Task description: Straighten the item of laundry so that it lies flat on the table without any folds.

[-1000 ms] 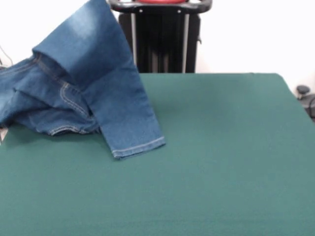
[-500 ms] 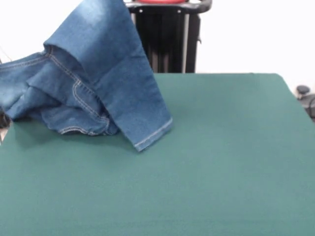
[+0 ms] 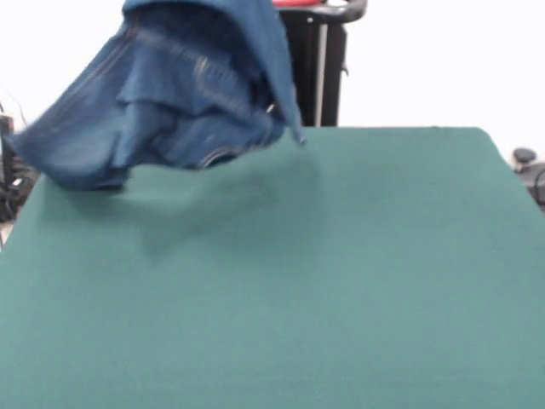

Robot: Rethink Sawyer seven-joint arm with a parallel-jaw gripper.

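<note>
One bunched pair of jeans (image 3: 170, 94) hangs slantwise above the table (image 3: 341, 281); pincer unseen, grip untellable.

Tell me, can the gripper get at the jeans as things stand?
Cannot say: the gripper is out of view. The jeans hang bunched and lifted above the table, running past the top edge, so something above probably holds them already.

Front camera: sitting well above the table, facing down across it.
Framing: cropping the table's near part; apparently fairly close.
Other views: none showing now.
</note>
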